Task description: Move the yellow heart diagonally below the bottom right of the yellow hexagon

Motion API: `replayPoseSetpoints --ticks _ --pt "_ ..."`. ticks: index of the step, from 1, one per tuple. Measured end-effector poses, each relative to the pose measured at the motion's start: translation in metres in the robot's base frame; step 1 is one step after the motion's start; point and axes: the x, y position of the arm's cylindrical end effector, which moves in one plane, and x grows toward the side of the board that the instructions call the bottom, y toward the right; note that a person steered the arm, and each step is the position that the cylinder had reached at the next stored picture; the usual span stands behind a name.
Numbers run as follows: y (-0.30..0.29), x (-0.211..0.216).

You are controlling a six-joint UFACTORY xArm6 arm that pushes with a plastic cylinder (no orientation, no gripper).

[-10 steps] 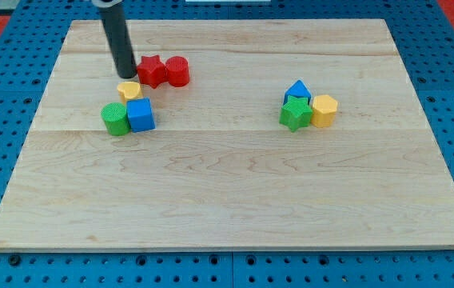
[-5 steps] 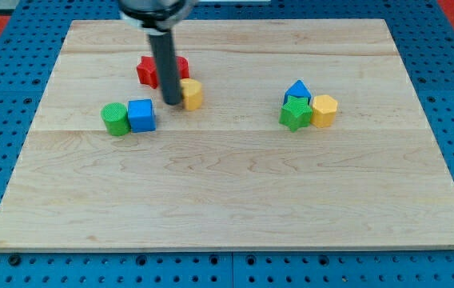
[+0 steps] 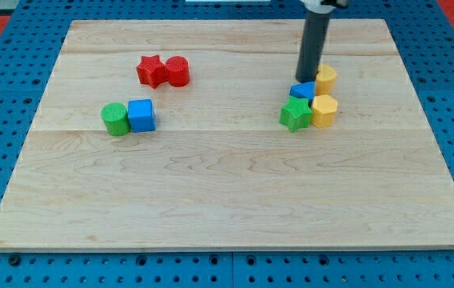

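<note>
The yellow heart [image 3: 326,78] lies at the view's right, just above the yellow hexagon [image 3: 324,110] and close to it. My tip [image 3: 305,79] stands right against the heart's left side, just above the blue triangle [image 3: 302,91]. A green star [image 3: 295,114] touches the hexagon's left side, below the blue triangle.
A red star [image 3: 151,70] and a red cylinder [image 3: 177,71] sit together at the upper left. A green cylinder [image 3: 115,118] and a blue cube [image 3: 141,115] sit side by side below them. The wooden board [image 3: 227,200] rests on a blue pegboard.
My tip has swept from the upper left to the right, pushing the yellow heart across the board until it sits just above the yellow hexagon. The blue triangle has turned and shifted slightly; the other blocks have not moved.
</note>
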Motion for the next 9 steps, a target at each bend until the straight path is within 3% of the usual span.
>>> replayPoseSetpoints --ticks 2,3,5,7,9 --pt "0.011 -0.013" --pt "0.057 -0.012" --pt "0.080 0.012" --pt "0.053 0.073" --pt "0.032 0.039"
